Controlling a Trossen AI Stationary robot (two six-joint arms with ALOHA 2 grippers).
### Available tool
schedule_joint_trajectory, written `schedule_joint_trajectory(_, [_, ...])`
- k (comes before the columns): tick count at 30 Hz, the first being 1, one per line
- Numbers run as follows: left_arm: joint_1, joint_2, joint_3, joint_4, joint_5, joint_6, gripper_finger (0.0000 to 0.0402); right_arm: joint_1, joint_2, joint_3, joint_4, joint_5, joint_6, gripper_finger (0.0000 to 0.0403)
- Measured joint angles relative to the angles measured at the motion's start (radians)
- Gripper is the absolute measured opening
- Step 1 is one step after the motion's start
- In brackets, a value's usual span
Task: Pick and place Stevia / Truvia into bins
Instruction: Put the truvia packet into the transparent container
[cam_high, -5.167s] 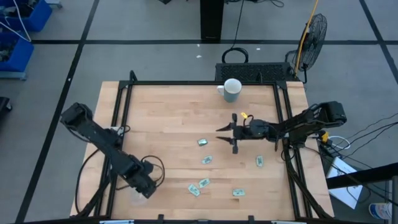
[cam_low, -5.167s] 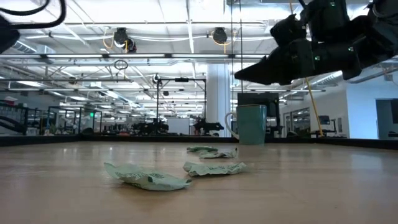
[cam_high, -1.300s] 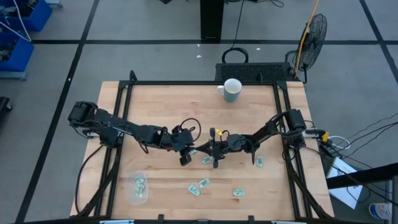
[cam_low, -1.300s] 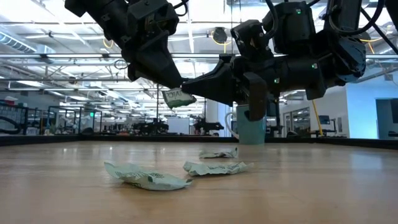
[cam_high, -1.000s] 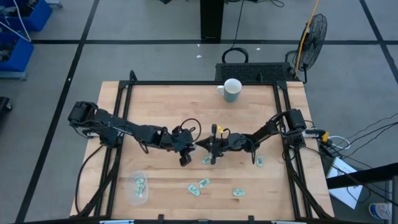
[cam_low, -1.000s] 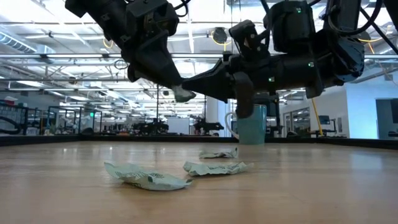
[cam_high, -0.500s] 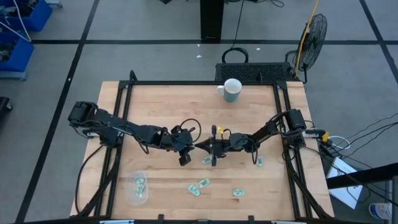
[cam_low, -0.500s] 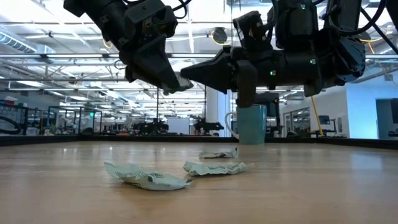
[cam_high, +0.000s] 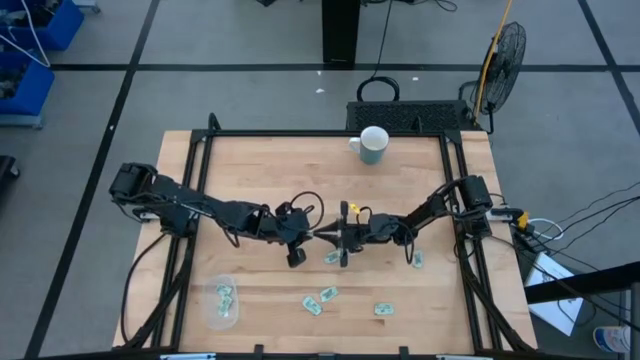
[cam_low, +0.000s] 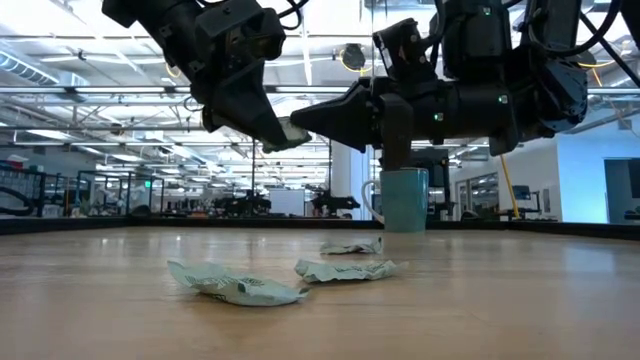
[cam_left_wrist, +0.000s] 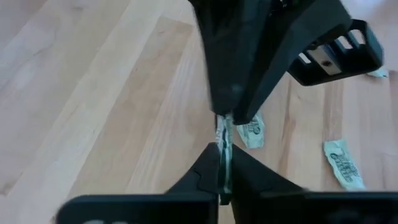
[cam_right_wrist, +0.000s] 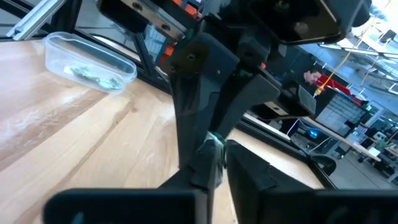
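Note:
Above the middle of the table my left gripper (cam_high: 306, 236) and my right gripper (cam_high: 327, 235) meet tip to tip, both shut on one pale green Stevia packet (cam_low: 290, 131) held in the air. Several more packets lie flat on the wood: one just below the grippers (cam_high: 332, 257), one toward the right edge (cam_high: 418, 259), and three by the near edge (cam_high: 327, 294). The clear bin (cam_high: 222, 301) stands at the near left with packets in it. My left gripper pinches one end of the packet (cam_left_wrist: 222, 155) between its two fingers, slanting down from the table's left. The packet stands on edge, clear of the table. My right gripper pinches the packet's opposite end (cam_right_wrist: 216, 144) between its fingertips, coming level from the table's right.
A teal mug (cam_high: 372, 145) stands at the far edge, right of centre. Black frame rails run along the table's left and right sides. Bare wood lies between the grippers and the bin.
My left gripper's tips have risen a little and my right gripper's have stayed at about the same height, with the packet between them. Both arms have moved in to meet each other, and the packets on the table have not moved.

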Motion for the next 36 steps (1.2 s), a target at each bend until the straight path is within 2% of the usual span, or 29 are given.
schedule_joint_trajectory(3, [-0.006,0.0,0.0,-0.001,0.016,-0.014,0.0014,0.0,0.0,0.0,0.002,0.008,0.0,0.0069])
schedule_joint_trajectory(6, [-0.022,0.0,0.0,-0.025,0.059,-0.035,0.0009,0.001,0.0,0.0,0.0,0.084,0.001,0.01])
schedule_joint_trajectory(9, [-0.054,0.0,0.0,-0.103,0.14,-0.11,0.0009,0.002,0.0,-0.001,-0.031,0.177,0.001,0.0125])
schedule_joint_trajectory(12, [-0.11,0.0,0.0,-0.215,0.249,-0.2,0.0009,0.002,0.0,-0.002,-0.093,0.209,0.001,0.0143])
schedule_joint_trajectory(15, [-0.182,0.0,0.0,-0.352,0.393,-0.359,0.0009,0.003,0.001,-0.002,-0.148,0.206,0.001,0.0153])
schedule_joint_trajectory(18, [-0.265,0.0,0.0,-0.463,0.54,-0.582,0.0009,0.003,0.001,-0.002,-0.172,0.206,0.001,0.0155])
schedule_joint_trajectory(22, [-0.387,0.0,0.0,-0.518,0.679,-0.865,0.0009,0.002,0.001,-0.002,-0.171,0.206,0.001,0.0152])
schedule_joint_trajectory(28, [-0.528,0.0,0.022,-0.502,0.681,-1.08,0.0009,0.002,0.001,-0.002,-0.171,0.206,0.001,0.0151])
schedule_joint_trajectory(32, [-0.579,0.0,0.099,-0.513,0.536,-1.093,0.0009,0.002,0.001,-0.002,-0.168,0.206,0.001,0.0151])
schedule_joint_trajectory(34, [-0.601,-0.001,0.155,-0.579,0.521,-1.115,0.0009,0.002,0.001,-0.002,-0.166,0.205,0.001,0.0151])
schedule_joint_trajectory(36, [-0.627,-0.001,0.205,-0.697,0.555,-1.173,0.0009,0.002,0.001,-0.002,-0.166,0.205,0.001,0.0151])
